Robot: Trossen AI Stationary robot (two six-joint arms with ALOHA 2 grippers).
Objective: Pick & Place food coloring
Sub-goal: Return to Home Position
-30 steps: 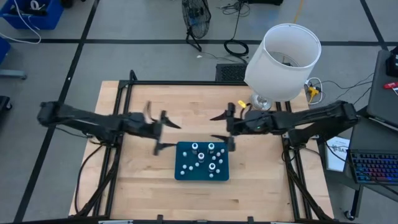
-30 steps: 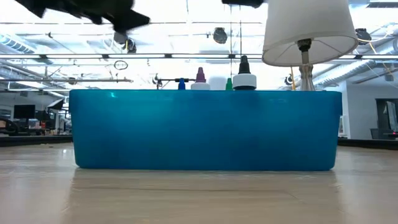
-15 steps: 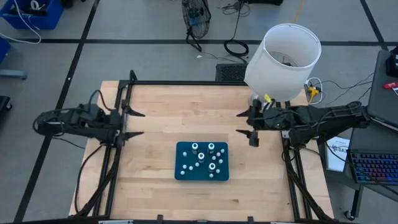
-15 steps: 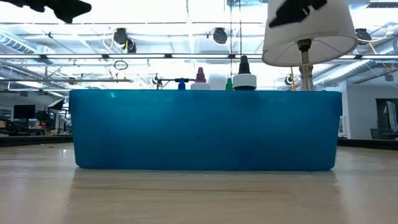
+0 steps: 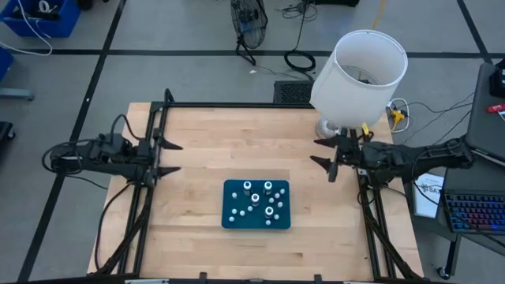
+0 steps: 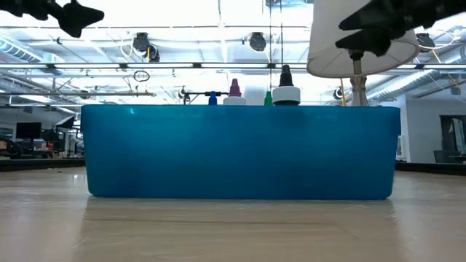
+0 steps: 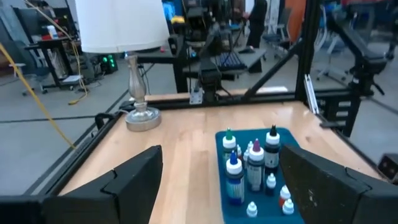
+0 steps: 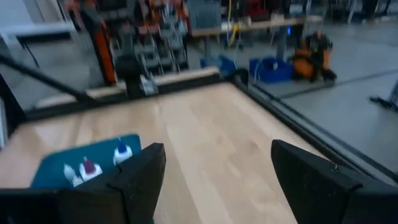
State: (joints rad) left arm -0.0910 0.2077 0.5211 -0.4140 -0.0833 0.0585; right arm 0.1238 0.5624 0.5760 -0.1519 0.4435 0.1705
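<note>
The food coloring bottles point(image 5: 258, 200) are several tiny bottles with white caps and coloured tips, standing upright on their bases in the teal tray point(image 5: 229, 189) on the near middle of the table. Their tops point(image 6: 285, 89) show above the tray wall point(image 6: 240, 153) in the low view. My left gripper point(image 5: 175, 157) is open, raised above the table's left edge, pointing at the tray, which shows ahead of it point(image 7: 292, 205). My right gripper point(image 5: 317, 152) is open, raised near the table's right edge beside the lamp. Neither touches anything.
A table lamp with a white shade point(image 5: 360, 75) stands on its base point(image 5: 330, 129) at the table's far right corner, close to my right arm. A black frame point(image 5: 237, 105) borders the wooden table. Bare wood lies between each gripper and the tray.
Both arms have drawn back from the tray. My left gripper moved from just left of the tray toward the table's left edge. My right gripper moved from the tray's far right corner toward the right edge, next to the lamp. Both stayed open. The bottles and tray have not moved.
</note>
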